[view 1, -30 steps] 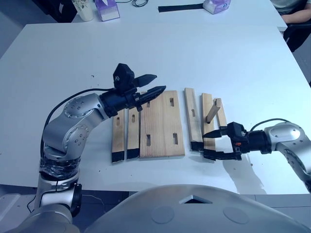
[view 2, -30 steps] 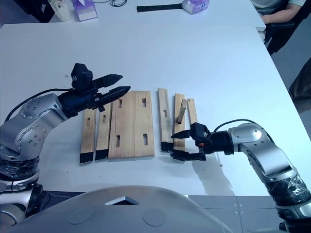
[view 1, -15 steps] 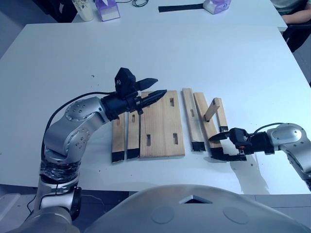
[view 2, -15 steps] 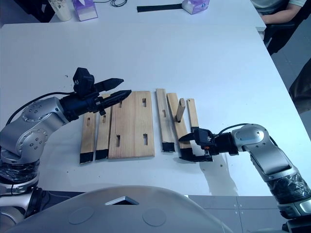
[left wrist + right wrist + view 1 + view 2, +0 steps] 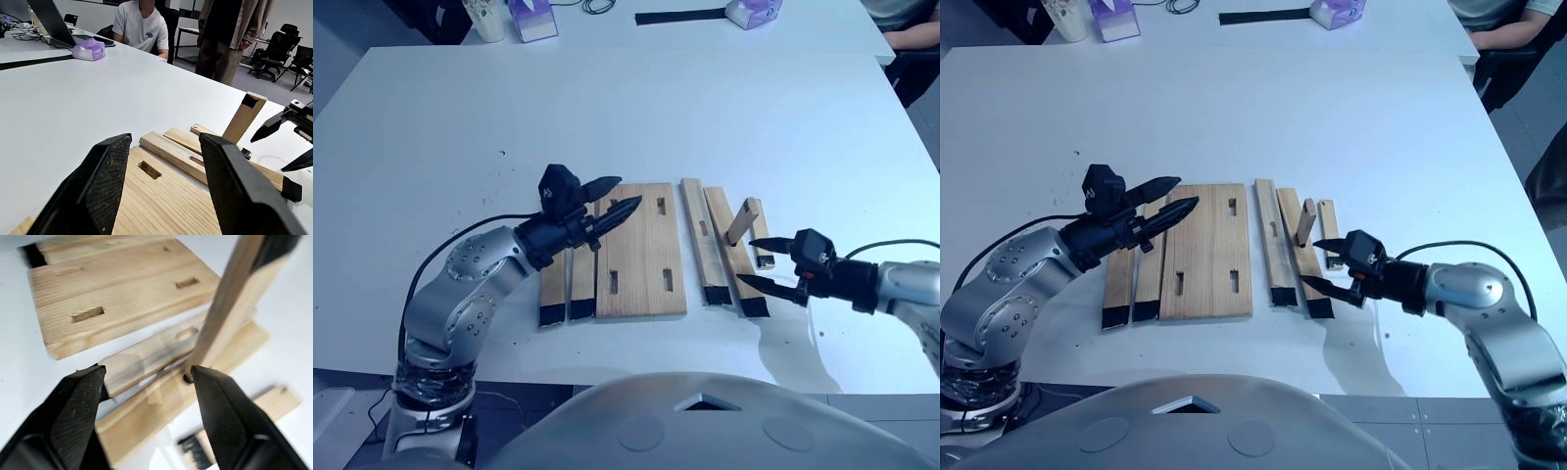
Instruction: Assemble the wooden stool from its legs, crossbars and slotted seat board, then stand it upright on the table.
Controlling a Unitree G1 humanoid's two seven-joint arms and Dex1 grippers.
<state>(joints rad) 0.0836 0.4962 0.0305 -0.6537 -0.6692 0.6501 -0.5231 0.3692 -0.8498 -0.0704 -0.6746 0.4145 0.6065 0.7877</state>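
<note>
White office table, seat board flat, left jaws and right jaws apart.

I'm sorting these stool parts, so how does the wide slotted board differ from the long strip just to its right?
The seat board is much wider than the leg. The seat board shows at least three slots, the leg one. The leg has a black end nearest the robot; the seat board has none. Both are pale wood, flat on the table, similar in length.

Silver arms; left gripper, right gripper blk.
</note>
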